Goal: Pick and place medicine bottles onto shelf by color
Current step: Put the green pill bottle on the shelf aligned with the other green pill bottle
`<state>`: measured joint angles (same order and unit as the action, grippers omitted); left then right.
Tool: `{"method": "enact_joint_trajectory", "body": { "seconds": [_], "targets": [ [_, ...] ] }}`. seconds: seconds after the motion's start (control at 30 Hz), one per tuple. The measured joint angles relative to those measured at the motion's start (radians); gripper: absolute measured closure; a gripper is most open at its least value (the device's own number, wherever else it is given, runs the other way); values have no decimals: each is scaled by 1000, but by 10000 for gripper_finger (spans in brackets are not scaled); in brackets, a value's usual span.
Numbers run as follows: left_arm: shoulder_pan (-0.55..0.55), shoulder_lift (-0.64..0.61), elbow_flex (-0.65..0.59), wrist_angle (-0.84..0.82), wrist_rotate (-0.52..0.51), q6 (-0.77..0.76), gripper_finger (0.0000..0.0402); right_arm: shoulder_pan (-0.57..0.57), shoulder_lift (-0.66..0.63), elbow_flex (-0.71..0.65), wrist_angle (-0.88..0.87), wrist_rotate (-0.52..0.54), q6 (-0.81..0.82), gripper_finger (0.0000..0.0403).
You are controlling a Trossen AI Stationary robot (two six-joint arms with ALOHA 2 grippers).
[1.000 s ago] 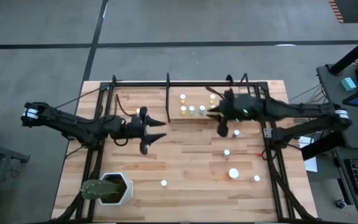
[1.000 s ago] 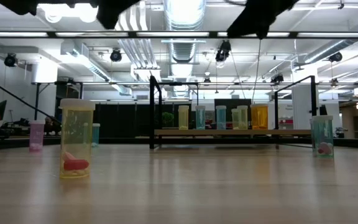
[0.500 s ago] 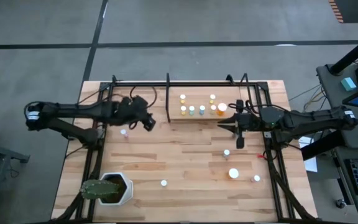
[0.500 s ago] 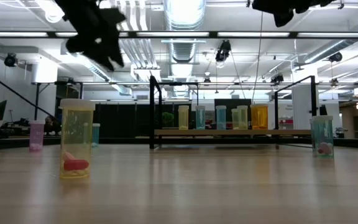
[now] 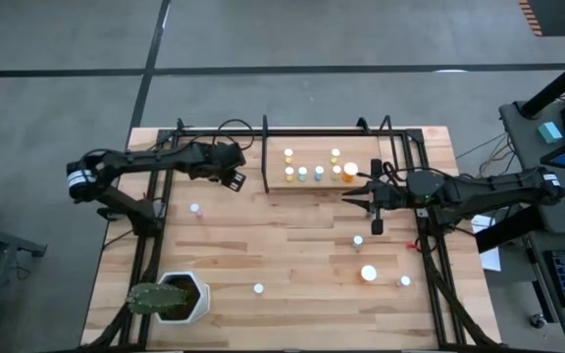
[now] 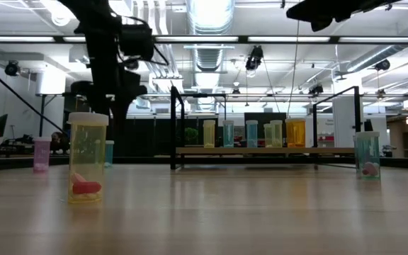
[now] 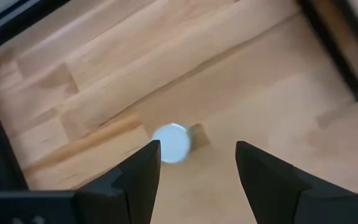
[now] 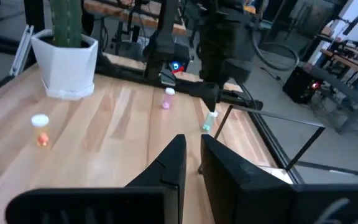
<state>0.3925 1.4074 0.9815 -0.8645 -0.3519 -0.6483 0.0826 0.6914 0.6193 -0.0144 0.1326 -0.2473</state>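
Hovering over the far left part of the wooden table (image 5: 292, 255), the left gripper (image 5: 235, 179) holds its fingers (image 7: 135, 177) about half open and empty, a pale-capped bottle (image 7: 171, 142) standing on the wood below the gap between them. The right gripper (image 5: 375, 227) hangs just right of the shelf (image 5: 307, 185), fingers pinched almost together with nothing between them. On the shelf stand several medicine bottles (image 5: 319, 173), yellowish, teal and an orange one (image 6: 295, 132) at its right end. More bottles stand loose on the table: a pink one (image 6: 42, 154) at far left, a yellowish one (image 6: 87, 157) near the low camera, a teal one (image 6: 367, 154) on the right. A white plant pot (image 5: 179, 298) sits at the near left
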Motion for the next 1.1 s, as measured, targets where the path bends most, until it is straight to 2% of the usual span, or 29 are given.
{"method": "enact_joint_trajectory", "body": {
  "seconds": [0.3,1.1],
  "targets": [
    [38,60,-23,24,-13,-1,210,0,-2,5,3,0,0,365],
    [67,60,-81,75,-45,0,210,0,-2,5,5,0,2,365]
  ]
}}
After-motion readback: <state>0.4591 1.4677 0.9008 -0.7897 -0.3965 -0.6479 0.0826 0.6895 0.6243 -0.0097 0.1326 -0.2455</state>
